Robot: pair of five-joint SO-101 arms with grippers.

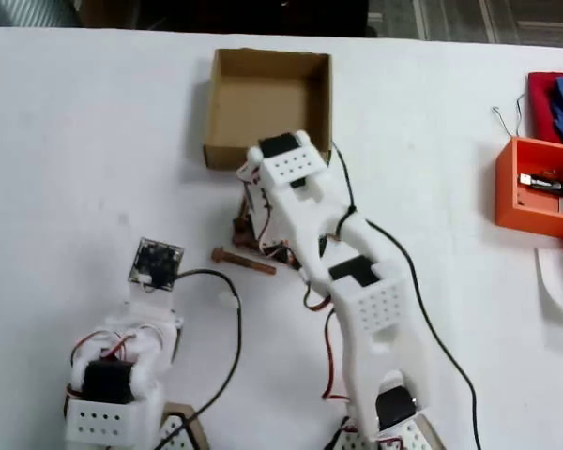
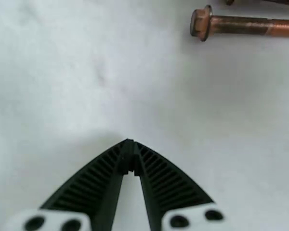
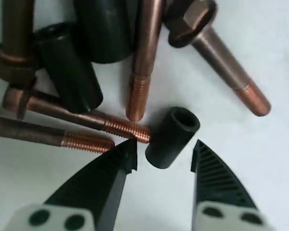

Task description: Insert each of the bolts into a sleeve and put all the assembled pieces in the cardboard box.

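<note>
Short black cylindrical sleeve [image 3: 172, 137] lying on its side on the white desk [image 3: 279, 72], between the fingers of the right hand [image 3: 164, 147]; fingers spread wider than the sleeve, gripping nothing. Just past the fingertips, a heap of copper-coloured flanged bolts [image 3: 139, 67] and further black sleeves [image 3: 67, 67]. Open brown cardboard box [image 1: 267, 98] farther along the desk, close to the right arm's wrist. Single copper bolt [image 2: 245, 25] lying apart, near the left hand [image 2: 130, 144], closed tight and holding nothing.
</note>
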